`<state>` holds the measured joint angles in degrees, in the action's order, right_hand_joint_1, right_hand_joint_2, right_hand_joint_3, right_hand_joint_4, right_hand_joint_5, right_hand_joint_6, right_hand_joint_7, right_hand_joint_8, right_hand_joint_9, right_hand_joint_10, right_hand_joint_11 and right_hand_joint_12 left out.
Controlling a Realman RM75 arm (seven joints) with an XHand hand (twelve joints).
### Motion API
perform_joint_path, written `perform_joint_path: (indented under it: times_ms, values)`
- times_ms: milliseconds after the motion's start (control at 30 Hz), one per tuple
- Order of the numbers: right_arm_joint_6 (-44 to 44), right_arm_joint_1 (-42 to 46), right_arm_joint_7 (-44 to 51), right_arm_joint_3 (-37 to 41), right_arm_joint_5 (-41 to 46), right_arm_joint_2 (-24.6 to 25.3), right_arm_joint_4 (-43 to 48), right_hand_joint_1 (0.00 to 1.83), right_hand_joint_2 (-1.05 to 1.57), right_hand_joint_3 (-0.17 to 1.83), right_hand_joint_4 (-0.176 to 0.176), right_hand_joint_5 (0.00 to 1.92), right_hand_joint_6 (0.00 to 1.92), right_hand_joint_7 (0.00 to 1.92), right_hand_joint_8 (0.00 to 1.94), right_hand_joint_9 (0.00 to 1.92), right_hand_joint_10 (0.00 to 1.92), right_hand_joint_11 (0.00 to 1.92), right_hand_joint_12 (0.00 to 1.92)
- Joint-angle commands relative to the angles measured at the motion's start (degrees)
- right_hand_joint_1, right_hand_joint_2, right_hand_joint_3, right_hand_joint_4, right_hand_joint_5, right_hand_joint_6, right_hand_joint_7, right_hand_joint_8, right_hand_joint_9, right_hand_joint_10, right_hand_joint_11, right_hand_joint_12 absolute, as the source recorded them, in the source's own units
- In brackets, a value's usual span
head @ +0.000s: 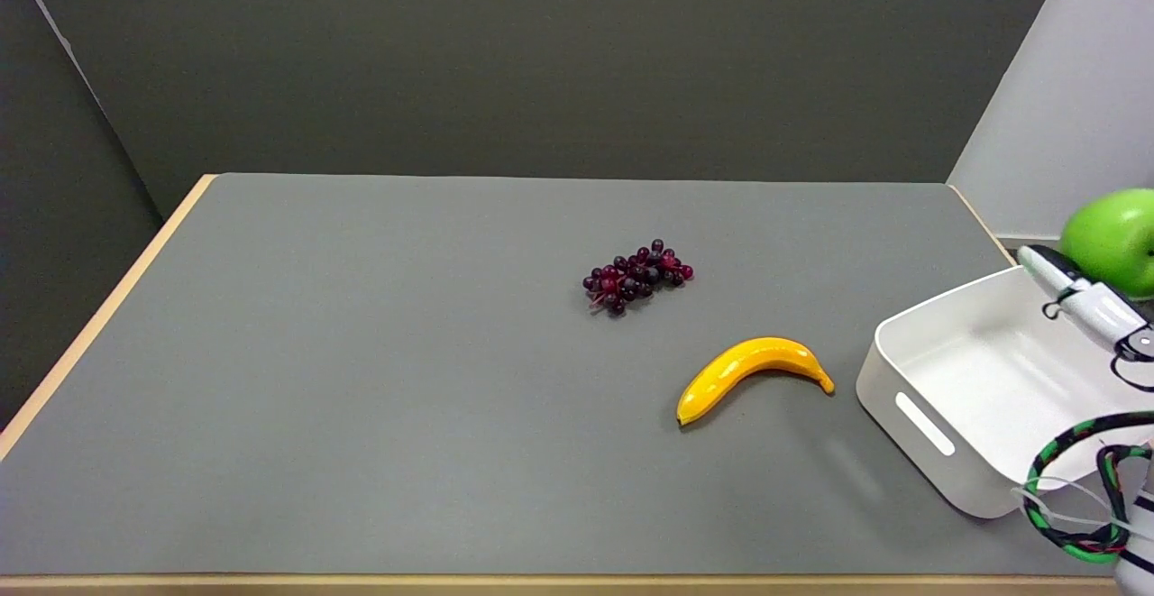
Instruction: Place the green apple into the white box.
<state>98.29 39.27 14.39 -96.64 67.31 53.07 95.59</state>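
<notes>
The green apple hangs in the air at the right edge of the head view, above the far right part of the white box. My right hand grips it; only one white-and-black finger shows, lying against the apple's lower left side, and the rest of the hand is cut off by the picture edge. The box stands on the table's near right corner, turned at an angle, with a slot handle in its near wall and nothing visible inside it.
A yellow banana lies just left of the box. A bunch of dark red grapes sits farther back at mid-table. A green-and-black cable loop of my arm hangs over the box's near corner.
</notes>
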Motion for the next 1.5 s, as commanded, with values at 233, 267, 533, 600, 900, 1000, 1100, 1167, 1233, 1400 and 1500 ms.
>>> perform_joint_path:
  times_ms: [233,267,533,600,900,1000,1100,1167,1233,1400,1500]
  values:
    - [-13.1,-8.0,2.7,-0.9,25.7,-7.1,-15.6,1.33,1.09,0.35,-0.136,0.58,1.48,0.78,1.41,0.74,1.64,0.7,1.92]
    - [-13.6,-8.3,2.7,-0.9,25.9,-7.0,-16.0,1.33,1.09,0.35,-0.136,0.58,1.48,0.77,1.42,0.74,1.64,0.7,1.92]
    - [-12.0,-8.6,1.4,-2.6,24.1,-4.6,-16.1,1.33,1.11,0.33,-0.136,0.56,1.5,0.76,1.44,0.73,1.66,0.64,1.92]
    - [-10.0,-8.0,-1.2,-3.7,22.4,-3.3,-15.9,1.33,1.11,0.32,-0.14,0.56,1.51,0.75,1.44,0.72,1.66,0.64,1.92]
    - [0.3,-5.4,-17.9,-11.3,21.2,-1.6,-17.2,0.47,0.62,0.83,0.045,0.31,0.58,0.41,0.52,0.29,0.9,0.3,1.51]
    - [1.4,-4.1,-19.0,-12.8,20.7,-2.0,-16.3,0.38,0.55,0.86,0.047,0.22,0.47,0.21,0.35,0.07,0.67,0.02,1.25]
    - [2.2,-3.9,-18.9,-13.3,20.0,-1.6,-16.4,0.32,0.48,0.87,0.036,0.03,0.22,0.0,0.03,0.0,0.01,0.0,0.74]
    - [2.7,-4.1,-19.2,-13.7,19.8,-1.6,-16.5,0.32,0.49,0.79,0.021,0.02,0.1,0.0,0.0,0.0,0.0,0.0,0.68]
    - [2.8,-4.4,-19.3,-13.8,19.3,-1.6,-16.6,0.34,0.52,0.7,0.013,0.0,0.06,0.0,0.0,0.0,0.0,0.0,0.64]
    - [4.5,-5.8,-20.0,-13.9,16.4,-1.5,-16.5,0.36,0.51,0.68,0.002,0.0,0.0,0.0,0.0,0.0,0.0,0.0,0.62]
    - [6.2,-7.8,-23.0,-13.9,12.9,-1.4,-16.6,0.35,0.51,0.68,-0.001,0.0,0.0,0.0,0.0,0.0,0.0,0.0,0.61]
